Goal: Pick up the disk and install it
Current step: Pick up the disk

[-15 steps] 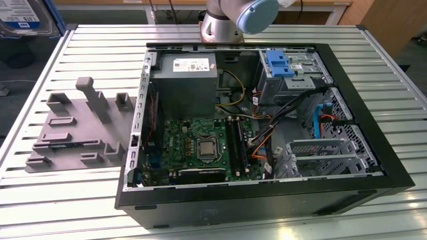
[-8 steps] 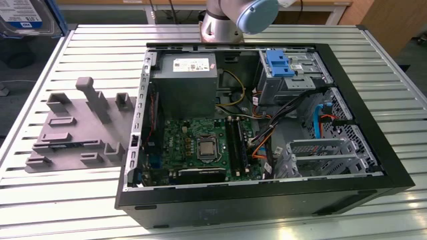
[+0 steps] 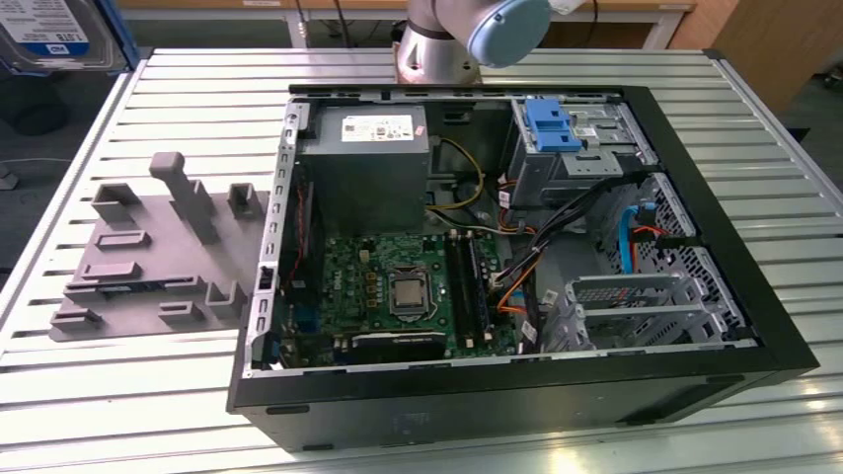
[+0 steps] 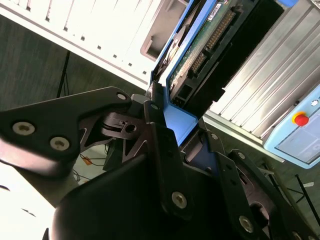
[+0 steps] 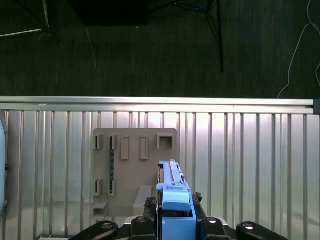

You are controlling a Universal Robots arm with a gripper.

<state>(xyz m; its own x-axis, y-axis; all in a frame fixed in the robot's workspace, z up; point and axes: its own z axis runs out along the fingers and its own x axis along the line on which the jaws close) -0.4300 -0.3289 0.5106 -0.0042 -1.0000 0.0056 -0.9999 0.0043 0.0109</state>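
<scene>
The disk [image 3: 50, 35] shows at the far upper corner on the exterior view's left, a silver-grey drive with a white-and-blue label in a bright blue carrier, held up off the table. In the second wrist view my gripper [image 4: 172, 125] is shut on the blue carrier end of the disk [image 4: 200, 45], whose green circuit board and connector face the camera. In the first wrist view the disk [image 5: 172, 190] stands edge-on between the black fingers [image 5: 142, 222], above the slatted table beside the grey fixture.
An open computer case [image 3: 737, 326] lies on the slatted table, with a motherboard, a power supply, a blue bracket [image 3: 547, 123] and metal drive cages [image 3: 633, 306]. A grey fixture block [image 3: 152, 252] with posts sits on the exterior view's left. The arm's base [image 3: 448, 44] stands behind the case.
</scene>
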